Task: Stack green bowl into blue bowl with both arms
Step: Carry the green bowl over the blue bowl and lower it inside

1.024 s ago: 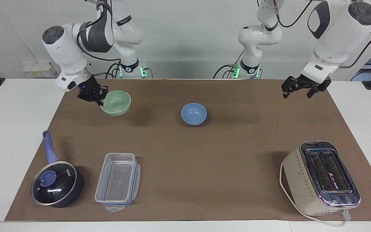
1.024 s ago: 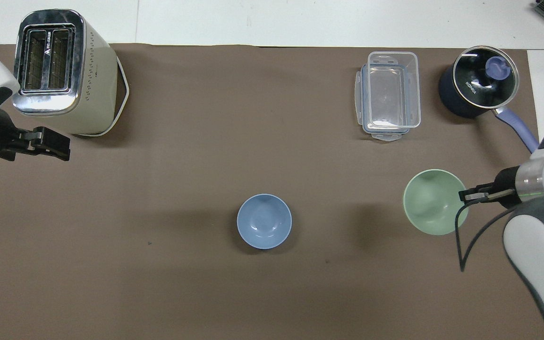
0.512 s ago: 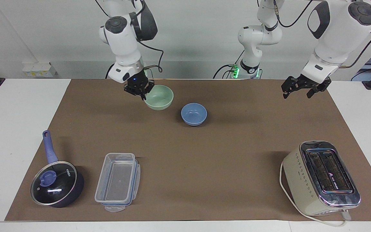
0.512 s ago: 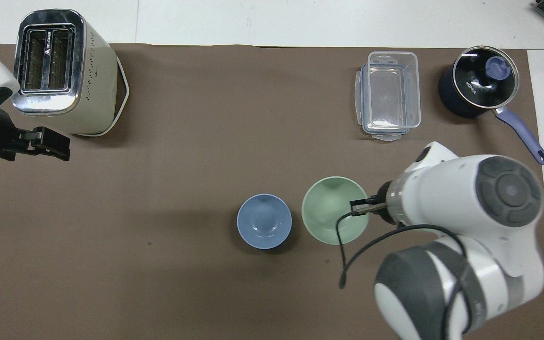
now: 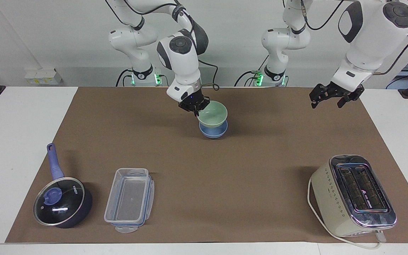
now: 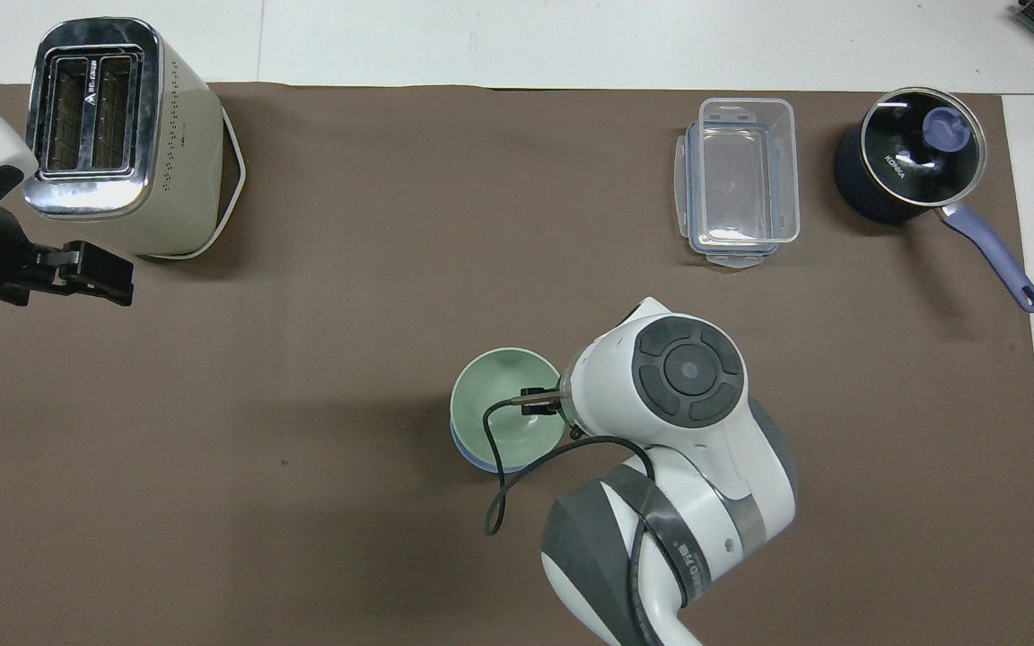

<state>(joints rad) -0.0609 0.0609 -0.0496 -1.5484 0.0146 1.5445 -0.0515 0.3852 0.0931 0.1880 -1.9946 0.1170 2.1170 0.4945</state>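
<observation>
The pale green bowl (image 5: 214,114) (image 6: 501,401) hangs slightly tilted right over the blue bowl (image 5: 213,132). My right gripper (image 5: 197,109) (image 6: 537,404) is shut on the green bowl's rim, on the edge toward the right arm's end. Its base is close to the blue bowl's rim; I cannot tell whether the two touch. From overhead only a thin sliver of the blue bowl (image 6: 470,454) shows under the green one. My left gripper (image 5: 326,104) (image 6: 120,283) waits open and holds nothing, raised over the mat's edge at the left arm's end.
A cream toaster (image 5: 353,195) (image 6: 111,135) stands farthest from the robots at the left arm's end. A clear plastic container (image 5: 129,200) (image 6: 741,179) and a dark lidded saucepan (image 5: 62,202) (image 6: 910,166) with a blue handle sit at the right arm's end.
My right arm has swung the green bowl from the right arm's end toward the table's middle, until it is over the blue bowl. The left arm has not moved.
</observation>
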